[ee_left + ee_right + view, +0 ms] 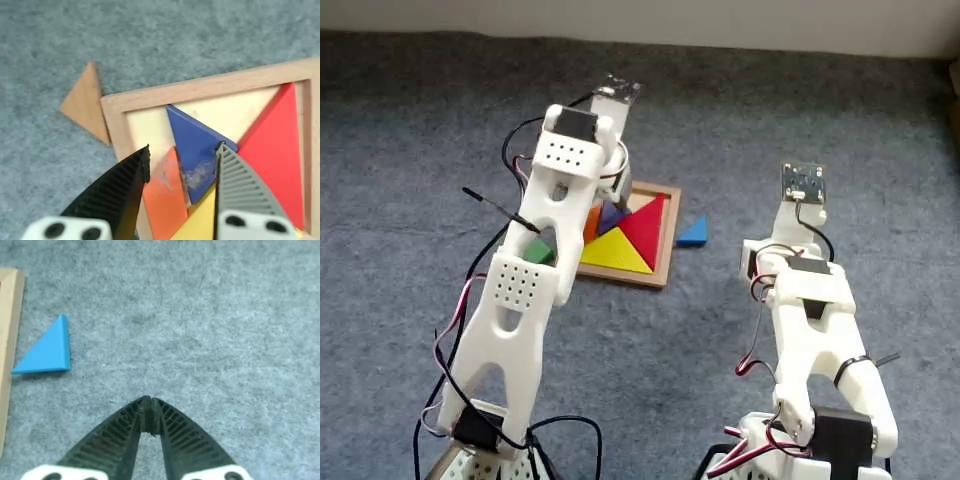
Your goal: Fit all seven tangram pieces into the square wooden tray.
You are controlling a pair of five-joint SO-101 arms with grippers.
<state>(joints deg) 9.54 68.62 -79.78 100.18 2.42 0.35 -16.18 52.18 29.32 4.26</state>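
Now, step in hand: seating pieces in the top corner of the square wooden tray (pixel 200 87), I'd say; well along, not finished.
Left gripper (pixel 182 150): jaws apart, empty, poised over the dark blue piece (pixel 195 145) and orange piece (pixel 167 200).
Tray contents: red triangle (pixel 275 160) and yellow triangle (pixel 200 225) lie flat; bare floor shows beside the dark blue piece.
Loose pieces: wood-coloured triangle (pixel 86 102) on the carpet, touching the tray's outer corner; light blue triangle (pixel 47 350) on the carpet just beside the opposite rim.
Right gripper (pixel 150 402): fingers pressed together, holding nothing, over bare carpet near the light blue triangle.
Next move: likely nudge the dark blue piece square, then fetch a loose triangle for the gap.
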